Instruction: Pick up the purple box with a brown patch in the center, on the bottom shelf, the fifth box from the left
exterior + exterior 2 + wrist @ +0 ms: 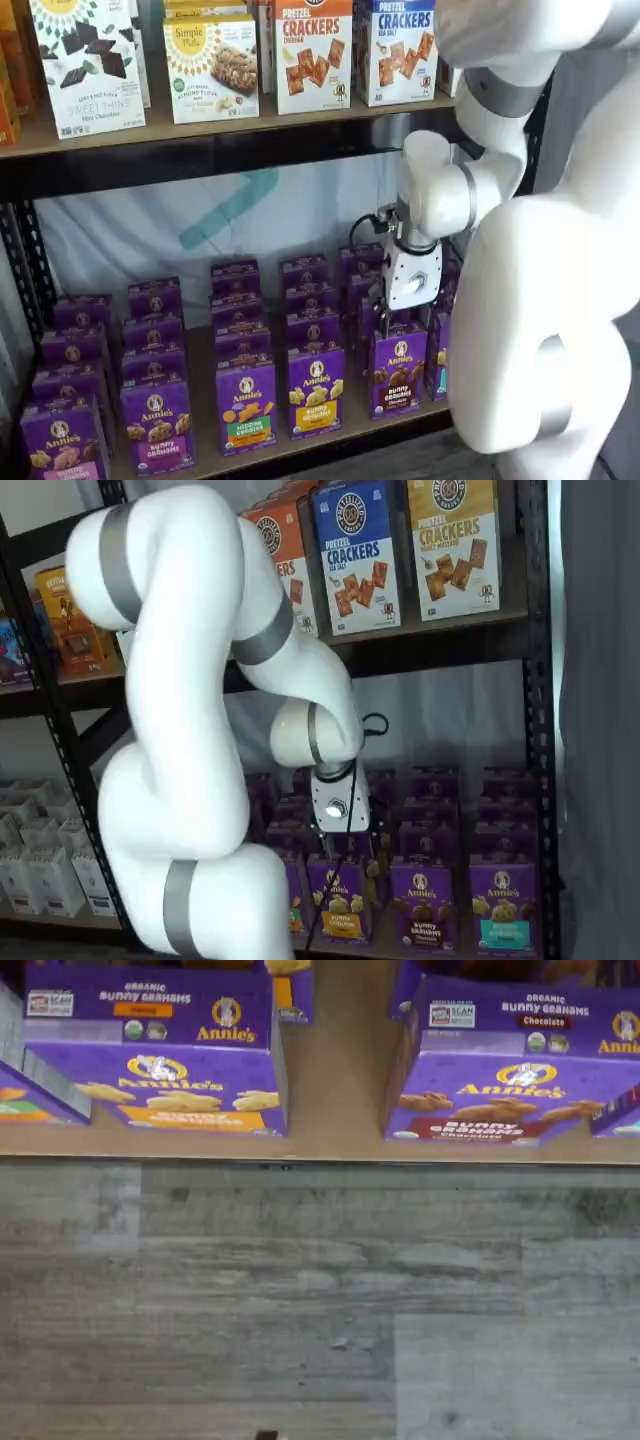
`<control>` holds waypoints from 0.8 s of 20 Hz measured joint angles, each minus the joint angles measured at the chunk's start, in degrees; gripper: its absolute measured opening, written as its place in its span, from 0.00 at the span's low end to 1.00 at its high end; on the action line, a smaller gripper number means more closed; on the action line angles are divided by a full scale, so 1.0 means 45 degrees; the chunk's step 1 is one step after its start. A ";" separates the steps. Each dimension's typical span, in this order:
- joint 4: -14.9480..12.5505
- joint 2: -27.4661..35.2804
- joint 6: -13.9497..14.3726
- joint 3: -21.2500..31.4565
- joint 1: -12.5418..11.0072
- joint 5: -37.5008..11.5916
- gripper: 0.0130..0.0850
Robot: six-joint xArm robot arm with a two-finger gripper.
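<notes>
Looks like the approach step: the gripper (405, 312) hangs over the floor in front of the bottom shelf (330, 432) front edge. Can't tell how the jaws stand. Next it needs to drop and line up.

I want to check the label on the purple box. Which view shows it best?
The wrist view: the purple box fills the frame's corner, "Chocolate" and brown bunnies legible. In both shelf views it is smaller, though its whole front shows, unobstructed.
</notes>
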 joint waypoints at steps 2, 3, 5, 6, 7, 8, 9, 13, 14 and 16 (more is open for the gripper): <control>0.0109 0.0491 -0.0081 -0.0200 0.0021 -0.0353 1.00; 0.0226 0.0742 -0.0183 -0.0312 0.0028 -0.0511 1.00; 0.0087 0.1201 -0.0072 -0.0573 0.0002 -0.0706 1.00; 0.0019 0.1435 -0.0032 -0.0704 -0.0022 -0.0807 1.00; 0.0054 0.1668 -0.0085 -0.0837 -0.0040 -0.0918 1.00; 0.0102 0.1894 -0.0149 -0.0965 -0.0058 -0.1012 1.00; -0.0055 0.2138 -0.0034 -0.1136 -0.0100 -0.1042 1.00; 0.0015 0.3386 -0.0307 -0.1919 -0.0301 -0.1309 1.00; 0.0137 0.3669 -0.0485 -0.2102 -0.0357 -0.1401 1.00; 0.0181 0.4268 -0.0675 -0.2540 -0.0516 -0.1527 1.00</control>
